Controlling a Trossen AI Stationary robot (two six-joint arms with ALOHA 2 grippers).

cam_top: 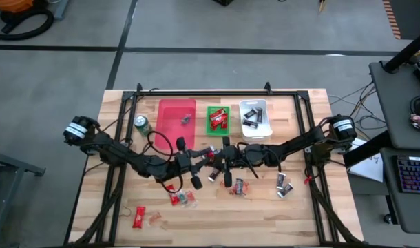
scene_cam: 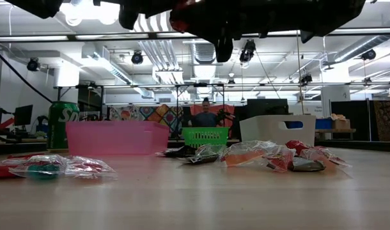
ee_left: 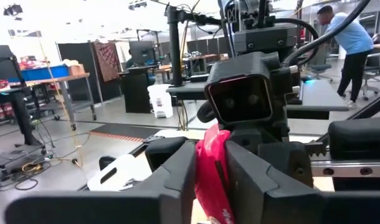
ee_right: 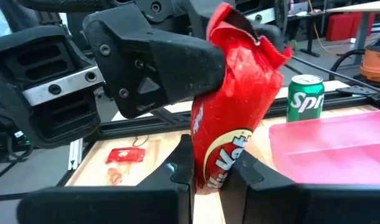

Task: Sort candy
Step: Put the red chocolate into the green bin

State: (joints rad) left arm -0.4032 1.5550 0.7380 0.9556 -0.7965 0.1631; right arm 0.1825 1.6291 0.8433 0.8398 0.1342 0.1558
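High view: a wooden table (cam_top: 292, 213) seen from straight above, with two dark arms reaching toward its centre. The left gripper (cam_top: 204, 153) and the right gripper (cam_top: 217, 156) meet nose to nose at the middle of the table, and both are clenched on the same red-wrapped candy (ee_right: 230, 118); the right wrist view shows its own fingers pinching the wrapper's lower end while the left gripper's fingers (ee_right: 171, 59) clamp the upper end. At twelve o'clock from the grippers stand three bins in a row: a pink bin (cam_top: 177, 110), a green bin (cam_top: 218, 109) holding red sweets, and a white bin (cam_top: 254, 105) holding dark ones. A green drink can (cam_top: 142, 125) stands just beside the pink bin, at its nine o'clock. Loose candy lies scattered at six o'clock from the grippers, with a red piece (cam_top: 139, 218) near the table's front edge at seven o'clock and dark pieces (cam_top: 284, 184) at four o'clock.
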